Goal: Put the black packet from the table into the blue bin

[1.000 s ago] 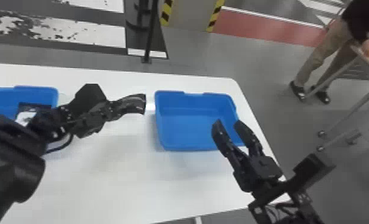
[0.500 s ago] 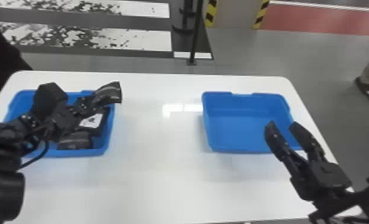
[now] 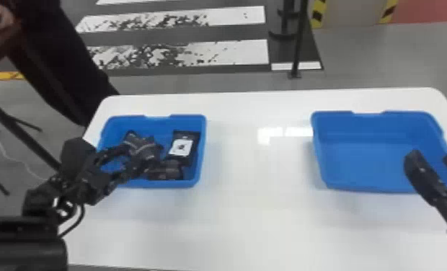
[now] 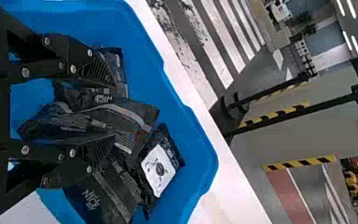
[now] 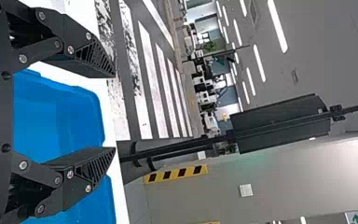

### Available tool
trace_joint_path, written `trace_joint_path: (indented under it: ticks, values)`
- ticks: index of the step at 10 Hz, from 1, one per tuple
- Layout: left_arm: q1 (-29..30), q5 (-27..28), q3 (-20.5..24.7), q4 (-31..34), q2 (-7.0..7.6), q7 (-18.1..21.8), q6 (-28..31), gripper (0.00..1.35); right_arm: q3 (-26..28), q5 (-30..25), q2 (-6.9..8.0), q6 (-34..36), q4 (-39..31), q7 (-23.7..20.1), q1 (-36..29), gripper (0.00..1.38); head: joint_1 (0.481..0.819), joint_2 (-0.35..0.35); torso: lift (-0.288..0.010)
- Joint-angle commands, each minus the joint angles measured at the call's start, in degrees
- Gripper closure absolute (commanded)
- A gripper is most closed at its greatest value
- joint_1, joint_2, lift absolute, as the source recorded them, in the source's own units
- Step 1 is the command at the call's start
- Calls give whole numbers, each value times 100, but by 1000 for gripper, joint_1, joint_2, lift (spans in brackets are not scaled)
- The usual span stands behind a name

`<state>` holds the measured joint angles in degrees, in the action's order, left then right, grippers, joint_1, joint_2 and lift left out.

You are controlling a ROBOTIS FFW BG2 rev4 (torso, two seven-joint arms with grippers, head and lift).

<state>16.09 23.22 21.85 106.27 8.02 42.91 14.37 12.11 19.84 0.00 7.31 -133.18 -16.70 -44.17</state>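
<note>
At the left of the head view, the left tool point(image 3: 134, 155), made of flat black fingers, reaches into the left-hand blue plastic bin point(image 3: 202, 151). Its fingers stand well apart, and between them lies a crumpled black packet point(image 3: 140, 147) with a grey stripe — I cannot tell whether either finger touches it. This packet is in the bin, among others.

In the left wrist view, another dark packet point(image 4: 117, 63) shows by one finger of the left tool point(image 4: 117, 112). Back in the head view, a dark packet with pale lettering point(image 3: 165, 172) lies just to the right of the tool, near the bin's near wall. Further right, near the bin's right wall, is a black packet with a white label point(image 3: 184, 148).

The bin stands on a white desk point(image 3: 251, 201) with rounded corners. Beyond it, the floor carries worn white stripes point(image 3: 230, 52), and right of those rises a thin black post point(image 3: 298, 43).

On the right of the desk is a second blue plastic bin point(image 3: 363, 155), its visible floor bare. The right tool point(image 3: 432, 157) hangs at that bin's right side — its black fingers spread wide, with nothing between them.
</note>
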Motion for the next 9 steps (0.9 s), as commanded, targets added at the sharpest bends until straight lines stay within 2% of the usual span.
trace_joint_path:
  ticks: [1,2,3,4,6,8,9]
  values:
    - [289,-357,397,279,-205,-29,-284,163,0,15,5,0,8,0,-13,510,695,158,-110]
    - [542,-620,751,616,-442,-99,-382,200,-11,15,5,0,8,0,-13,510,695,164,-110]
    - [879,-1145,1060,897,-688,-248,-537,202,-11,27,5,0,8,0,-13,510,695,182,-110]
    - [1301,-1785,1220,1221,-817,-530,-635,202,-11,27,5,0,-6,0,-27,510,695,212,-110]
    - [2117,-3099,968,1446,-817,-1118,-1282,203,-11,27,5,0,-49,0,-55,510,695,246,-110]
    - [2848,-4196,306,1741,-817,-2085,-2084,203,0,50,5,0,-77,0,-125,509,695,228,-110]
    - [3101,-4516,-14,1938,-817,-2533,-2450,203,0,61,5,0,-105,9,-153,510,695,213,-110]
